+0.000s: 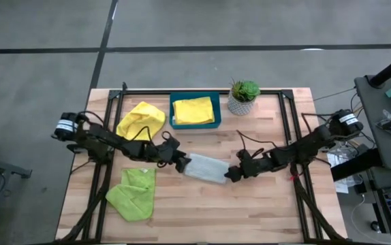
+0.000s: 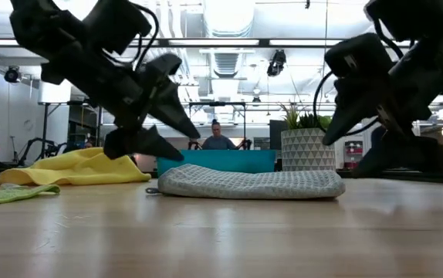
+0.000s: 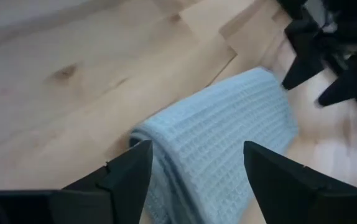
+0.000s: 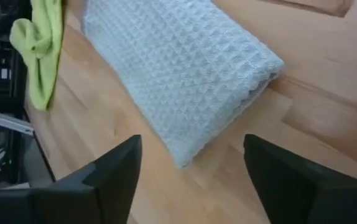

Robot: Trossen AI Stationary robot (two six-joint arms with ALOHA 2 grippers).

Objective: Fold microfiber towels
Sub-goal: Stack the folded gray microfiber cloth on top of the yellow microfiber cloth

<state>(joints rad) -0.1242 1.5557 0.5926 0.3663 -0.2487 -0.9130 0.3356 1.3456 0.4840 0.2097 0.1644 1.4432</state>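
I can see the teal tray's [image 2: 215, 161] near wall, though in the low view the folded towel [image 2: 251, 184] hides its lower part.

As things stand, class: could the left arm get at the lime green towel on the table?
Probably yes. The left gripper hangs open at one end of the folded light blue towel, holding nothing. The lime green towel lies on the same side, on bare wooden table, with nothing between them.

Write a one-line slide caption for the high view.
Both open grippers, left gripper and right gripper, flank the folded light blue towel at the wooden table's centre.
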